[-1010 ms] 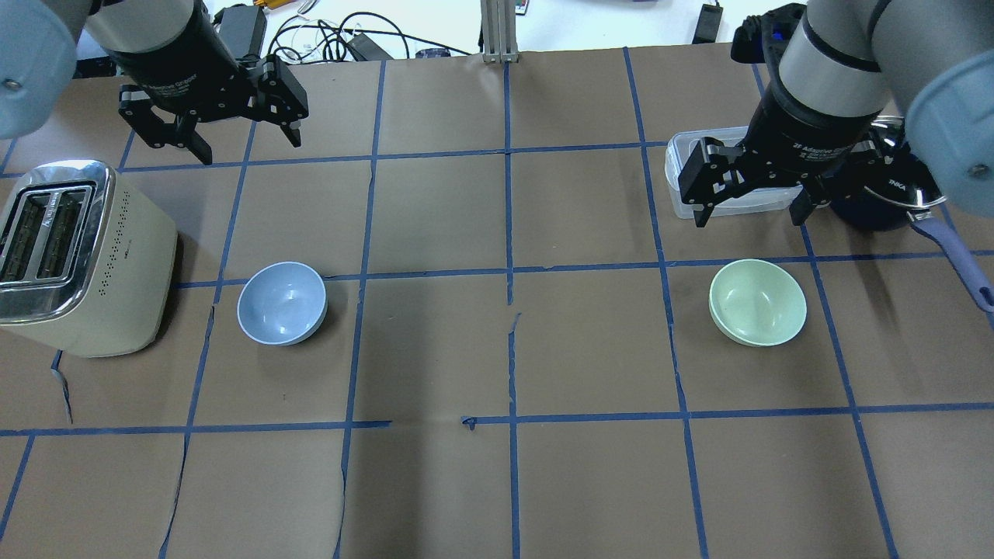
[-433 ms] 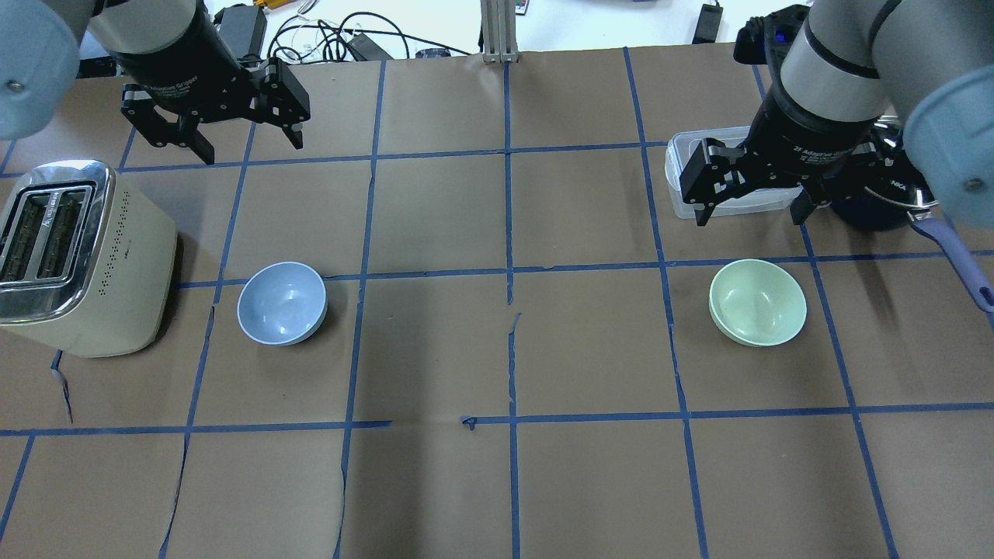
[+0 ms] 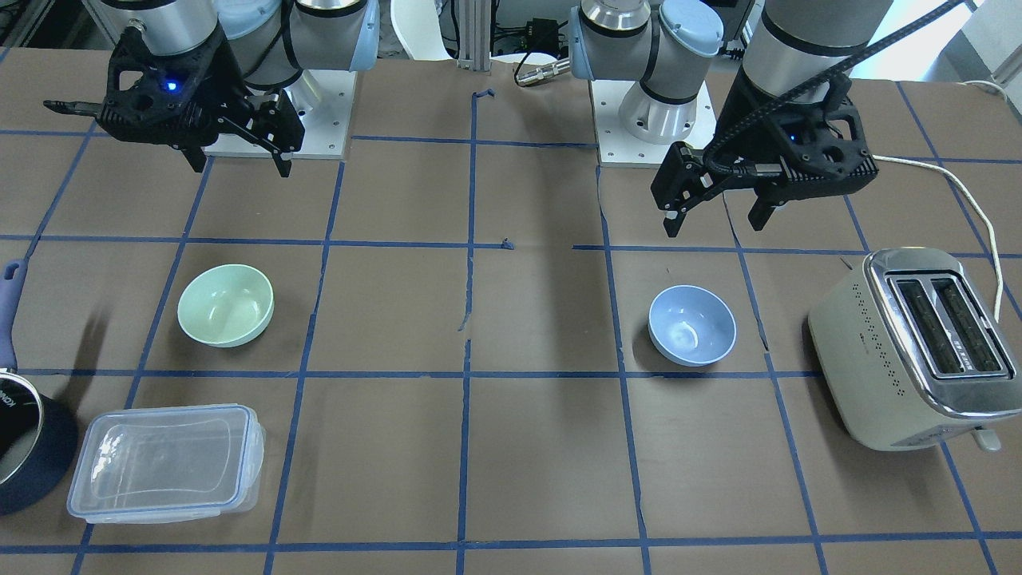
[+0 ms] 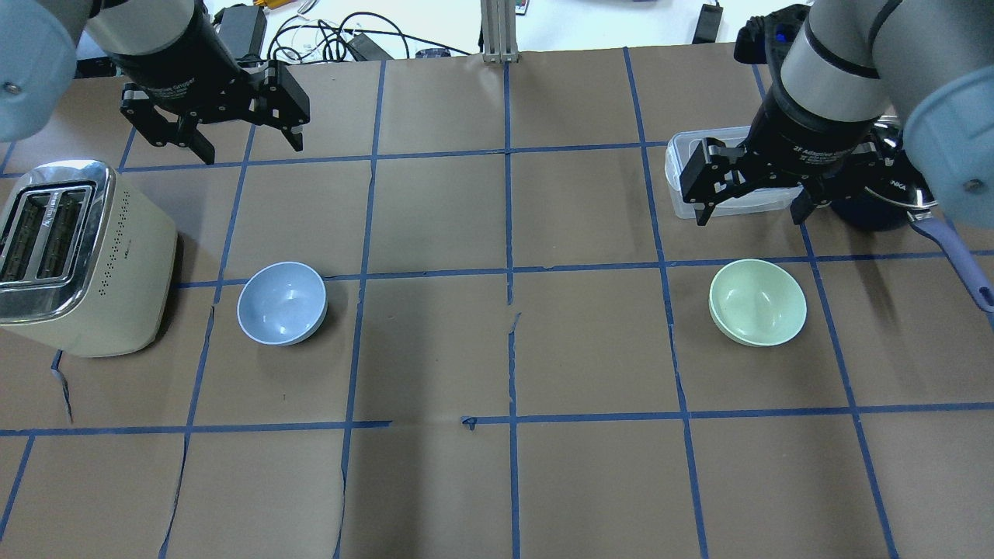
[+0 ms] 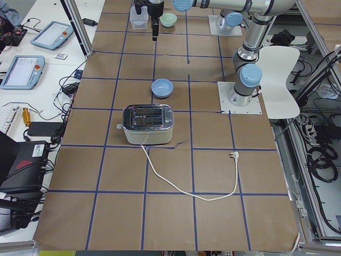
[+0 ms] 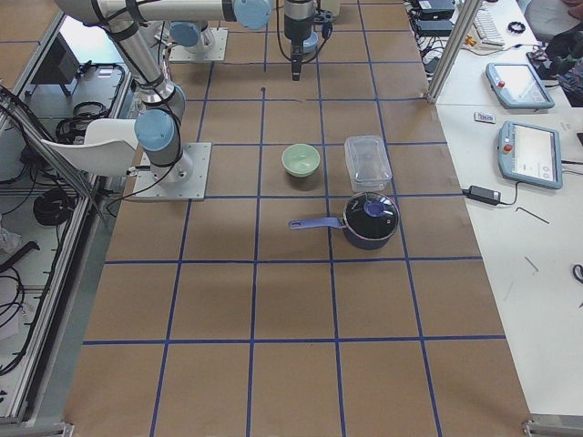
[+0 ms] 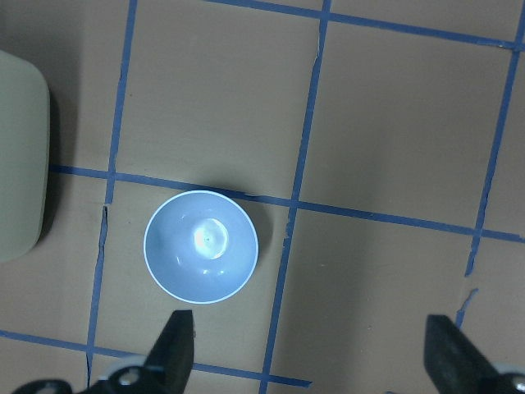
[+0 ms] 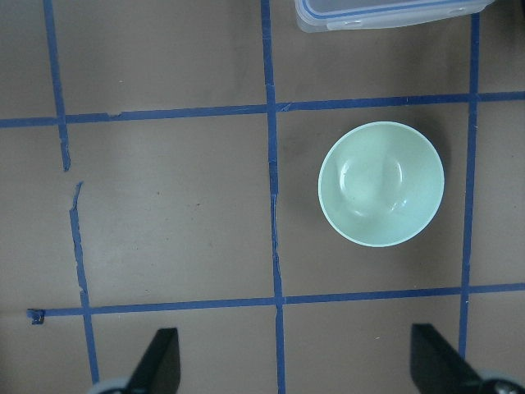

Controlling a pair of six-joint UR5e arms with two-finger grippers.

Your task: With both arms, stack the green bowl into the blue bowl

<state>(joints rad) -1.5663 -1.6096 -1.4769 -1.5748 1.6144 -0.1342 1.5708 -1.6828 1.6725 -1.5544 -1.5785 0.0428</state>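
The green bowl (image 4: 757,301) sits upright on the table's right side; it also shows in the front view (image 3: 226,304) and the right wrist view (image 8: 381,183). The blue bowl (image 4: 282,302) sits upright on the left, next to the toaster; it also shows in the front view (image 3: 691,324) and the left wrist view (image 7: 201,246). My right gripper (image 4: 750,205) hangs open and empty high above the table, beyond the green bowl. My left gripper (image 4: 248,144) hangs open and empty high above the table, beyond the blue bowl.
A cream toaster (image 4: 74,256) stands left of the blue bowl, its cord trailing off. A clear plastic lidded container (image 3: 168,461) and a dark blue saucepan (image 6: 372,219) with a long handle lie beyond the green bowl. Blue tape lines grid the brown table.
Neither arm has moved. The bowls have not moved.
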